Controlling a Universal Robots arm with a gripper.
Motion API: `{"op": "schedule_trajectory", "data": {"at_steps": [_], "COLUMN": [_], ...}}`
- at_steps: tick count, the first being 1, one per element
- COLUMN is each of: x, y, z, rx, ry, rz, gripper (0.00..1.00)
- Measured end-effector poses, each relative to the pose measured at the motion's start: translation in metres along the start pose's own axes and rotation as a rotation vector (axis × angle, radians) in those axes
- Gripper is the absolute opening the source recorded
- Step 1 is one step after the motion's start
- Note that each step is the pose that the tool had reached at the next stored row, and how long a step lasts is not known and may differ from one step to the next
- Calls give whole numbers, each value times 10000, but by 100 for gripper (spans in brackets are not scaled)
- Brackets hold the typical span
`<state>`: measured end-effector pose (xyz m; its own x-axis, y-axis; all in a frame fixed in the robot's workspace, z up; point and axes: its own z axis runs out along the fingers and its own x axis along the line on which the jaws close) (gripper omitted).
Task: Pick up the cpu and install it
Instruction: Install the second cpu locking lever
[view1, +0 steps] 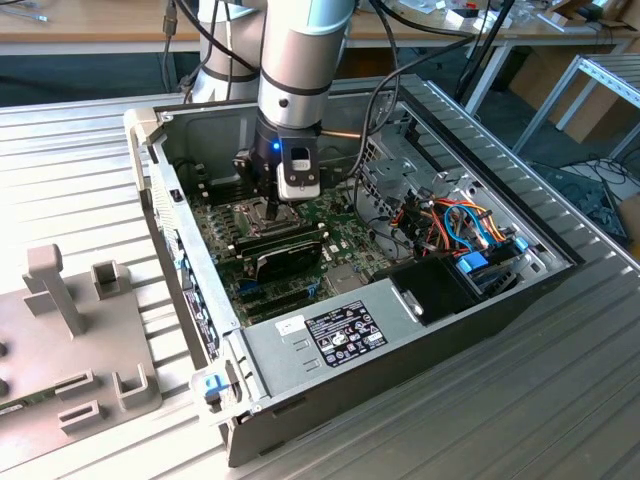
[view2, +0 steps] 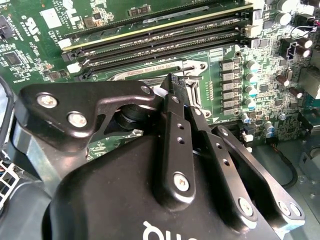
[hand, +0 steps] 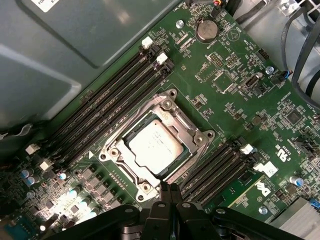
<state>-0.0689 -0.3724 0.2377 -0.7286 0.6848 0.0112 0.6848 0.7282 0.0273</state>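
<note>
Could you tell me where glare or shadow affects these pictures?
In the first wrist view, glare washes out the capacitors near the cpu; in the second wrist view, the gripper shades the socket; the exterior view is unevenly lit, with glare on the table at the left and shadow inside the case.

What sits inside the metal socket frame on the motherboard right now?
In the first wrist view, the cpu lies flat inside the socket frame, silver top showing. The socket underneath is covered. The gripper hangs at the frame's edge, fingers together.
</note>
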Motion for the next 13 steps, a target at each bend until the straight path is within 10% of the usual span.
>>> {"op": "schedule_trajectory", "data": {"at_steps": [13], "x": [-27], "y": [-28], "z": [19], "rx": [68], "ry": [74], "rz": [3], "gripper": [11]}}
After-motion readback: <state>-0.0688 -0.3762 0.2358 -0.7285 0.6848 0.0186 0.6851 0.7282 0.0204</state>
